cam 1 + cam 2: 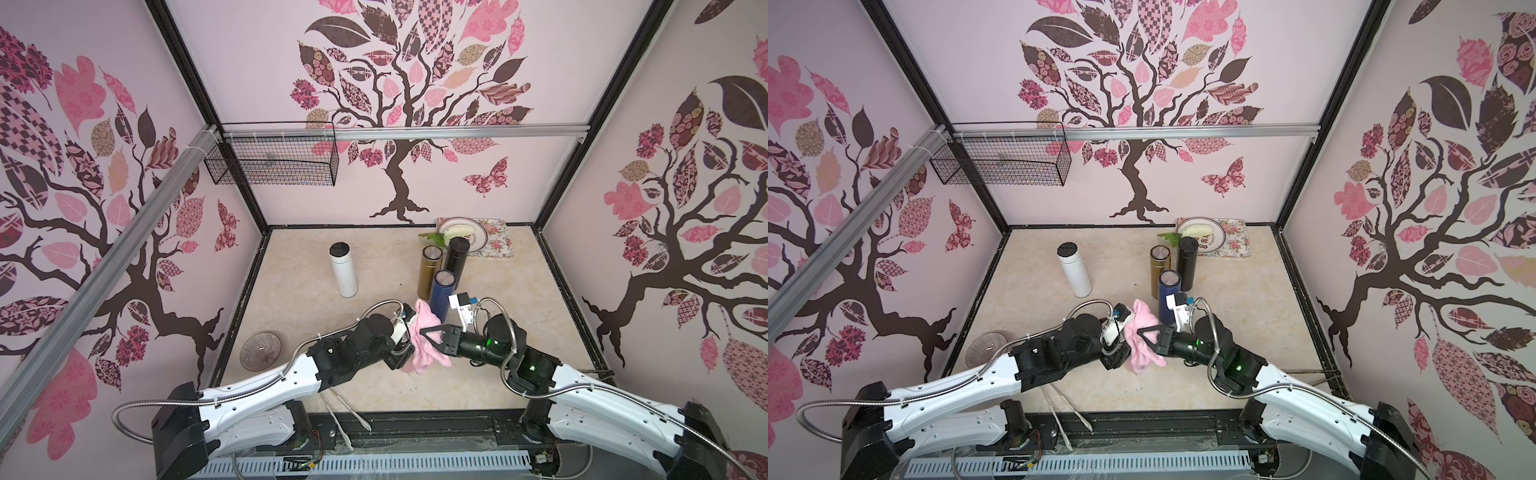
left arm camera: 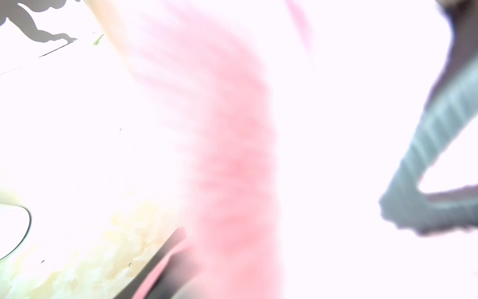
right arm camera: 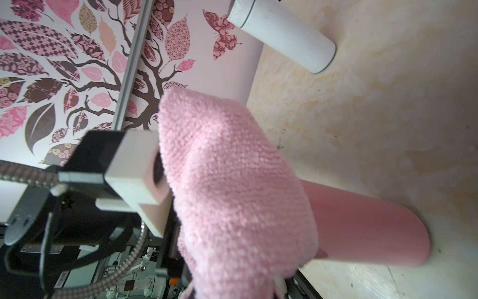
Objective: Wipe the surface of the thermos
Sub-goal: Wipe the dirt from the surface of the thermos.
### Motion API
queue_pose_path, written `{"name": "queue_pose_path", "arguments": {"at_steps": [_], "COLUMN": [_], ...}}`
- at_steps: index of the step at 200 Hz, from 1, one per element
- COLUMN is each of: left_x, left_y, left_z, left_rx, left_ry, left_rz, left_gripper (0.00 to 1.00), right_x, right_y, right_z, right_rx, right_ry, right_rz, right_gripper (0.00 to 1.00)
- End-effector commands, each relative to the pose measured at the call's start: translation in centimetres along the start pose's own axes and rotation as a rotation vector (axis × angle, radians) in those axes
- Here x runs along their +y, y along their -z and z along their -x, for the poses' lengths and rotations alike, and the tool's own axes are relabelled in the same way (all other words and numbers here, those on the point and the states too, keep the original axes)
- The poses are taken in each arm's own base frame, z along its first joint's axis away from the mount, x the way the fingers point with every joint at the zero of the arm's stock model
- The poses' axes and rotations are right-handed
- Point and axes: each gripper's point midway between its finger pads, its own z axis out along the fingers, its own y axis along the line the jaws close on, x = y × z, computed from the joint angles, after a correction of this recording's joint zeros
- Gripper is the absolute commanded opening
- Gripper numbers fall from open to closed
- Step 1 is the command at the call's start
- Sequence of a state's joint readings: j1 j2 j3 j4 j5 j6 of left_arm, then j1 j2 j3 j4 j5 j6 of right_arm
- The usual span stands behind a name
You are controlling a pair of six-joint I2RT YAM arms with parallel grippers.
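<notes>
STEP: wiping | ITEM: pink thermos (image 3: 362, 227) standing at front centre of table (image 1: 374, 395), upper part under pink cloth (image 3: 232, 194) | LEFT: left gripper (image 1: 402, 358) clenched, judged bracing the thermos, contact veiled | RIGHT: right gripper (image 1: 424, 332) pinching the cloth | ADVICE: press cloth flat, stroke full length, keep brace firm, avoid tipping.

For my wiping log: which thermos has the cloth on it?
The pink thermos: the pink cloth covers its top. The white, gold, black and blue ones stand bare.
</notes>
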State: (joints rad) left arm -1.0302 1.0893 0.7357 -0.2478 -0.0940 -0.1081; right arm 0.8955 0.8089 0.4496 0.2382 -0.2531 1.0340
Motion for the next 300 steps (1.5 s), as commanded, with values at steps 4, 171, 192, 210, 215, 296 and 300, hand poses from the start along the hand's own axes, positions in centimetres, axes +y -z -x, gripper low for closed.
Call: {"name": "queue_pose_path", "arguments": {"at_steps": [4, 171, 192, 210, 215, 296, 300], "left_x": [-0.1, -2.7, -3.2, -3.7, -3.7, -0.6, -0.5], "left_y": [-0.4, -0.6, -0.8, -0.9, -0.8, -0.3, -0.2], "left_z": [0.9, 1.2, 1.3, 1.3, 1.3, 1.7, 1.7], "left_rx": [0.005, 0.014, 0.008, 0.016, 0.015, -0.001, 0.000], "left_ry": [-0.023, -0.088, -0.080, -0.082, -0.080, -0.057, -0.055], "left_rz": [-0.007, -0.121, -0.145, -0.170, -0.172, -0.020, -0.018], "left_gripper": [0.00, 0.00, 0.00, 0.00, 0.00, 0.00, 0.00], "right_x": [-2.0, 5.8, 4.9, 5.1, 5.1, -4.6, -4.4], "right_y": [0.0, -5.1, -6.3, -7.2, -7.4, -3.8, -3.6], "right_z": [-0.4, 2.0, 3.4, 4.7, 5.2, 5.5, 5.5], "right_rx": [0.010, 0.087, 0.040, -0.008, -0.024, -0.017, -0.022], "right_ry": [0.010, 0.133, 0.183, 0.221, 0.232, 0.392, 0.393], "right_rz": [-0.099, 0.095, 0.018, -0.003, -0.017, -0.526, -0.522], "right_gripper": [0.00, 0.00, 0.00, 0.00, 0.00, 0.00, 0.00]}}
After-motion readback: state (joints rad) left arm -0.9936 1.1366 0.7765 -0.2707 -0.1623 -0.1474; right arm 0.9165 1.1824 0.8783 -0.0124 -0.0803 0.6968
